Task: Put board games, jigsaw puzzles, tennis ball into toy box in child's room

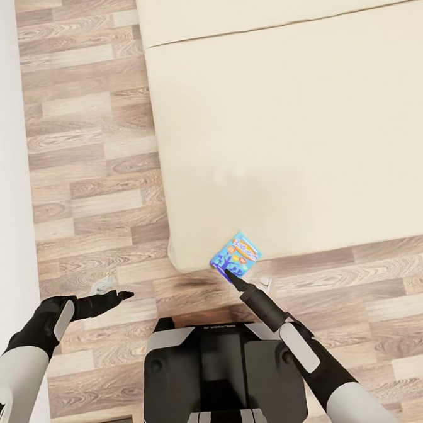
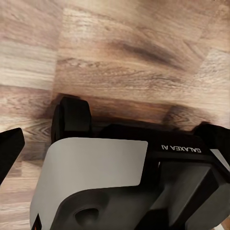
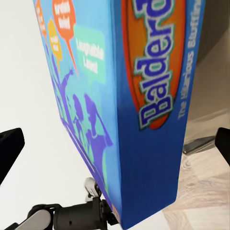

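Observation:
A small blue board game (image 1: 235, 257), printed "Balderdash" (image 3: 143, 96), rests on the near edge of the bed (image 1: 294, 136). My right gripper (image 1: 231, 275) is open around it. In the right wrist view its black fingers (image 3: 9, 153) stand wide apart on either side of the box. The white wall and wood floor show behind it. My left gripper (image 1: 124, 296) hovers low over the floor to the left, open and empty, one finger (image 2: 9, 148) at the picture's edge. The table and toy box are out of view.
The plain beige mattress takes up the far right half of the head view. A white wall (image 1: 2, 156) runs along the left. Wood plank floor (image 1: 89, 182) lies between wall and bed. My own base (image 1: 203, 363) is just below the bed's edge.

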Controlling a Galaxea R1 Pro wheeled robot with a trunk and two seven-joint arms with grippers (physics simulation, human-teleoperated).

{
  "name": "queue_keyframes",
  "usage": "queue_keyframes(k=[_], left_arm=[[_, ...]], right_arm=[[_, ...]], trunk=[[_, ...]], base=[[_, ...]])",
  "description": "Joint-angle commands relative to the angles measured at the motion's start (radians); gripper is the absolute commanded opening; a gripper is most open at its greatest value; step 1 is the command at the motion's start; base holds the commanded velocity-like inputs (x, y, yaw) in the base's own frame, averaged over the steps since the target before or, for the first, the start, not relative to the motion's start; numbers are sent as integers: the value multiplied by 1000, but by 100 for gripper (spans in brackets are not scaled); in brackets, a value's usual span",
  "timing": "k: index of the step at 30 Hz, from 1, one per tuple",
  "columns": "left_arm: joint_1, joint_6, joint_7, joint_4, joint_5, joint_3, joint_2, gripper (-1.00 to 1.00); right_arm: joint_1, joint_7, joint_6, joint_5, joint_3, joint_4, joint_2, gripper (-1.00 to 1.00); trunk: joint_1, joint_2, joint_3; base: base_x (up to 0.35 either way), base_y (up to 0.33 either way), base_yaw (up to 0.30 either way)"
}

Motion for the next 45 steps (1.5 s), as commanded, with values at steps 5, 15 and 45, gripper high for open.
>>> queue_keyframes(k=[5,15,45], left_arm=[[0,7,-1,0,4,3,0,100],[0,7,-1,0,4,3,0,100],[0,7,-1,0,4,3,0,100]], right_arm=[[0,-2,5,-10,2,1,1,100],[0,-3,5,-11,2,1,-1,-100],[0,-2,4,-9,5,1,-4,-100]], trunk=[[0,-1,0],[0,-1,0],[-23,41,18]], base=[[4,3,0],[0,0,0],[0,0,0]])
